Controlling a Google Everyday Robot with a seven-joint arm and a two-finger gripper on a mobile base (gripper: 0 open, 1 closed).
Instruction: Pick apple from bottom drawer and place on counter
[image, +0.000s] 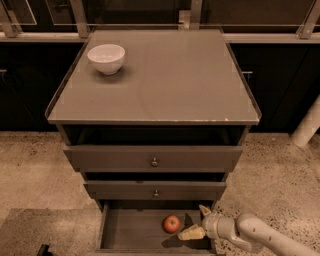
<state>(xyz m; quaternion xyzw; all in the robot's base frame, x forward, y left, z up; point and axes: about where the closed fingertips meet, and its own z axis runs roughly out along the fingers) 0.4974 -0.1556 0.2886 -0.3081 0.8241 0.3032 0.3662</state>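
Note:
The apple (171, 223), small and red, lies on the plank floor of the bottom drawer (130, 230), which is pulled out at the foot of the cabinet. My gripper (195, 221) comes in from the lower right on a pale arm and sits just to the right of the apple, over the drawer's right side. Its two yellowish fingers are spread, one up near the drawer above and one (191, 233) low by the apple. It holds nothing. The counter (165, 80) is the wide grey-beige top above.
A white bowl (106, 58) stands at the counter's back left corner. Two wider drawers with round knobs (154, 162) stick out above the bottom drawer. A white post (306, 125) stands at the right on the speckled floor. Dark cabinets line the back.

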